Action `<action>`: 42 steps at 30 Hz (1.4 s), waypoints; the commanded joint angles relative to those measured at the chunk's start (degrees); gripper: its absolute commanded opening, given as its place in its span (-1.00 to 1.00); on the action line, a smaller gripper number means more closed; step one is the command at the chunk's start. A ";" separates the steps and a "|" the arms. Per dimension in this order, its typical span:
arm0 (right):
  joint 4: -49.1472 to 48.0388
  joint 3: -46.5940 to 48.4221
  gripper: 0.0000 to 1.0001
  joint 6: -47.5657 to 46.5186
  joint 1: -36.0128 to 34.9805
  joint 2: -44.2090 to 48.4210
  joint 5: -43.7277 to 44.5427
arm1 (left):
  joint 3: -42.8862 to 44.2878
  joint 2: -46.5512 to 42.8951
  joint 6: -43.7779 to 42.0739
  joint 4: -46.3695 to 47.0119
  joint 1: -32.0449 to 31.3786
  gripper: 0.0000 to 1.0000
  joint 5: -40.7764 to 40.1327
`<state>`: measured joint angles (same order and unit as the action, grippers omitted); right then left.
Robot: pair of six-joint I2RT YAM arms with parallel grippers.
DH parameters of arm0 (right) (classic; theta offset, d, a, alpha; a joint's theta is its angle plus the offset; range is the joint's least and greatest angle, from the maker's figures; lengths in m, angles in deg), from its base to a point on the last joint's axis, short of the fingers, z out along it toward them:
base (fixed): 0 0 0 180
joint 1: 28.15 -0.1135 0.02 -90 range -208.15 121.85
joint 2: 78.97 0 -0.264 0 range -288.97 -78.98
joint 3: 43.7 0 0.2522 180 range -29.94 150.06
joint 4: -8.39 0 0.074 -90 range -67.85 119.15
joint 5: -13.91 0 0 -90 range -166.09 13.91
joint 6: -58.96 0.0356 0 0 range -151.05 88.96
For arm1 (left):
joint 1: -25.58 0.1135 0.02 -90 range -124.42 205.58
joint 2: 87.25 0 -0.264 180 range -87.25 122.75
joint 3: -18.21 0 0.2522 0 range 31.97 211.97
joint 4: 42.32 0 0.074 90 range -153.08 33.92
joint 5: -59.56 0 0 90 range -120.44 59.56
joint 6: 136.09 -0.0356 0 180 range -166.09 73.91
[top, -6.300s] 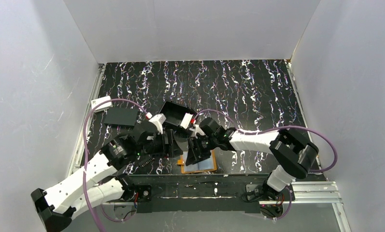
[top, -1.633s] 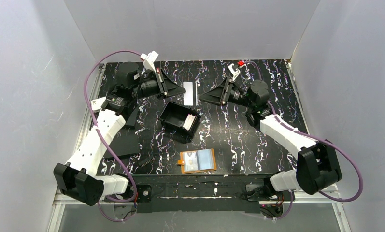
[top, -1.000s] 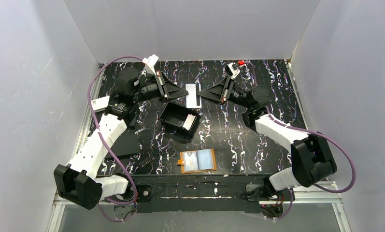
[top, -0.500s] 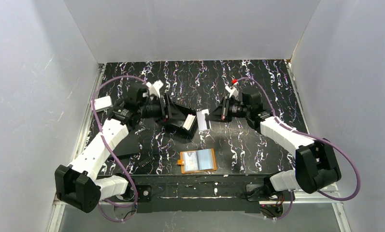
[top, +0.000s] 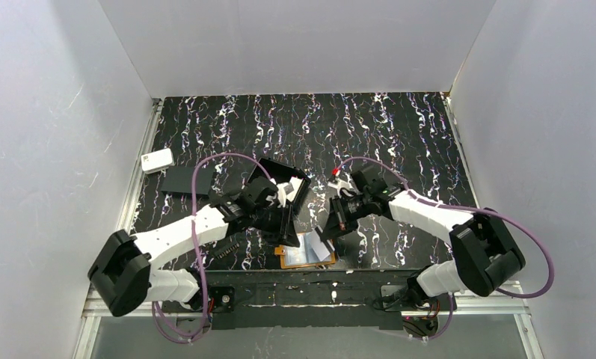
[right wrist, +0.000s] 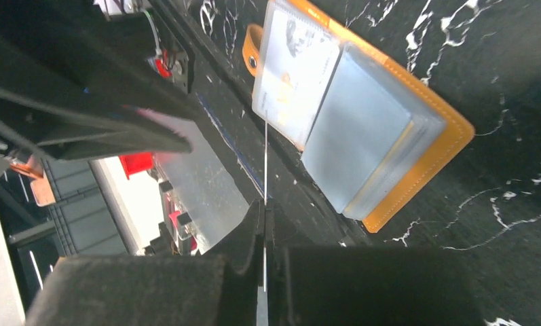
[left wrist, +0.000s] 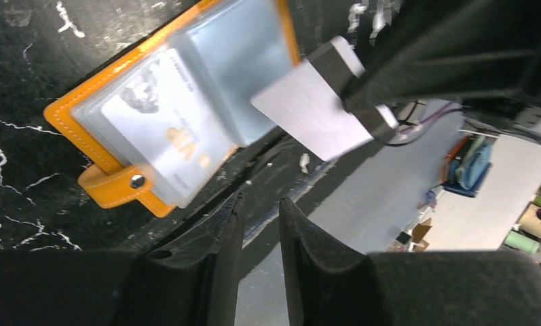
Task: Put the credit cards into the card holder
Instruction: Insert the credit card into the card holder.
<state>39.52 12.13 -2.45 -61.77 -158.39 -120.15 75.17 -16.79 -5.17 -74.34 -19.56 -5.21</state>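
The right gripper (right wrist: 265,207) pinches a thin pale plastic card (left wrist: 307,109) edge-on, the open orange-tan leather card holder (left wrist: 67,115) just beyond its fingertips, seemingly lined up for insertion, while the left gripper (left wrist: 260,204), narrowly parted and empty, hovers beside.

Your arms fold inward, wrists low and facing each other. Your left hand (left wrist: 259,207) has its fingers barely apart and empty. Your right hand (right wrist: 265,216) pinches a credit card (left wrist: 308,112) edge-on.

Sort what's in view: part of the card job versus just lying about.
Job: credit card pinched in right gripper; open card holder; black tray.
Lying about: white box; flat black rectangle.
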 commanded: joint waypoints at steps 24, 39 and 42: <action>-11.03 -2.11 -0.97 4.82 -4.37 -9.75 2.88 | -4.75 12.51 -2.18 3.02 -1.44 -0.77 -9.27; -12.84 -0.68 -0.97 5.53 -5.90 -12.87 4.85 | -5.54 13.52 -1.82 2.75 -1.50 -0.80 -9.41; -14.66 -0.89 -0.97 5.62 -6.01 -13.76 5.36 | -5.58 13.92 -2.00 2.70 -1.50 -0.81 -9.37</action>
<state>27.61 9.72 3.28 -67.30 -170.68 -116.74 71.00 -4.09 -6.46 -68.90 -20.74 -12.90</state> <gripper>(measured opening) 0.031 0.100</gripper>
